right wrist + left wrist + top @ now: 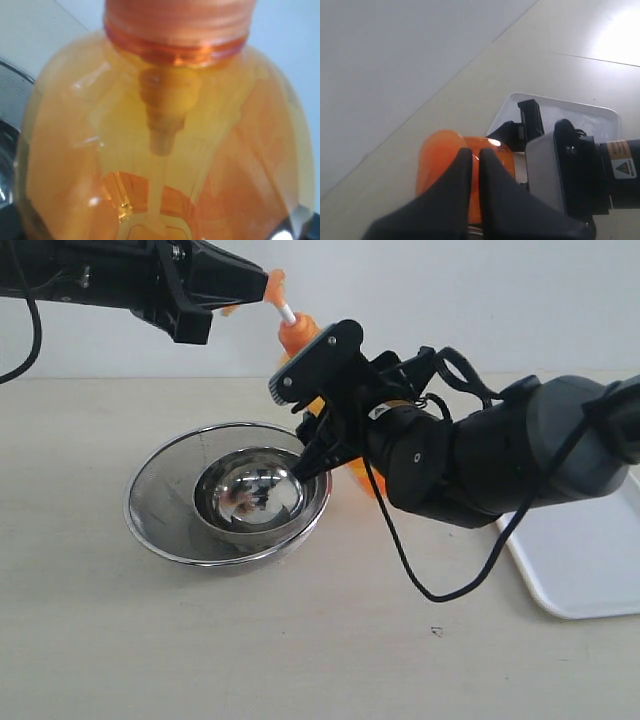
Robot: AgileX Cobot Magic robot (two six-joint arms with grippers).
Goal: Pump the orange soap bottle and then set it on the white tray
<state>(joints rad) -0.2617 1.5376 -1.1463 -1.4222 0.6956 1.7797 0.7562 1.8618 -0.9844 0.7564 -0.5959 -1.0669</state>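
The orange soap bottle leans to the left above the table, its body mostly hidden behind my right gripper, which is shut on it. In the right wrist view the translucent bottle fills the frame, with collar and dip tube showing. My left gripper is shut, and its black fingertips rest against the orange pump head on its white stem. The white tray lies at the right edge of the table and also shows beyond the bottle, the white tray.
A steel bowl sits inside a wider mesh bowl just left of the bottle, under my right gripper's lower finger. A black cable hangs from the right arm in a loop.
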